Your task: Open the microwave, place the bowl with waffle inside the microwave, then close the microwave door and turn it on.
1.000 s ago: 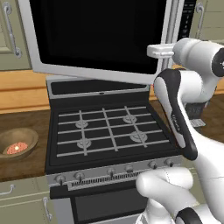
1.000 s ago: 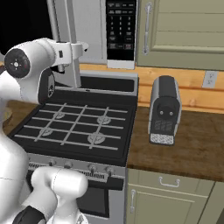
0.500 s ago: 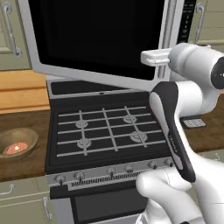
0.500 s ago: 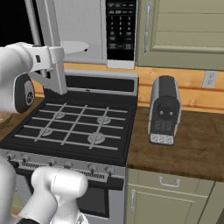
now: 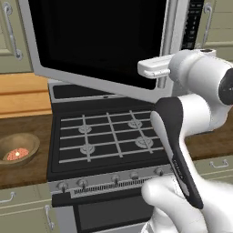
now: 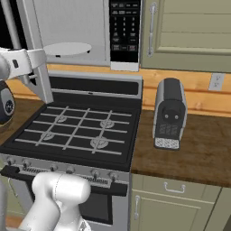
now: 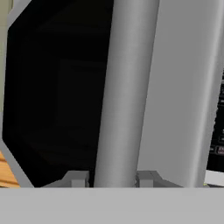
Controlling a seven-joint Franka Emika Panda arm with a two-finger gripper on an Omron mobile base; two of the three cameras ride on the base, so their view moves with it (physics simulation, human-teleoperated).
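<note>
The microwave (image 6: 72,22) hangs above the stove with its grey inside and white turntable (image 6: 67,48) showing. The microwave door (image 5: 95,41) stands swung out over the stove, its black glass (image 7: 52,87) large in the hand view. My gripper (image 5: 162,81) is shut on the door's vertical silver handle (image 7: 127,87), which runs up between both finger tips (image 7: 78,178). The brown bowl (image 5: 18,148) sits on the counter left of the stove, and the reddish waffle (image 5: 17,154) lies in it, far from my gripper.
A black-topped gas stove (image 5: 109,136) lies directly below the door. A dark grey appliance (image 6: 169,113) stands on the wooden counter to the right of the stove. The microwave's black button panel (image 6: 124,31) is right of the cavity. Cabinets flank the microwave.
My hand has pulled leftward and toward the base with the handle in it. The door has swung further open, uncovering more of the microwave's inside.
</note>
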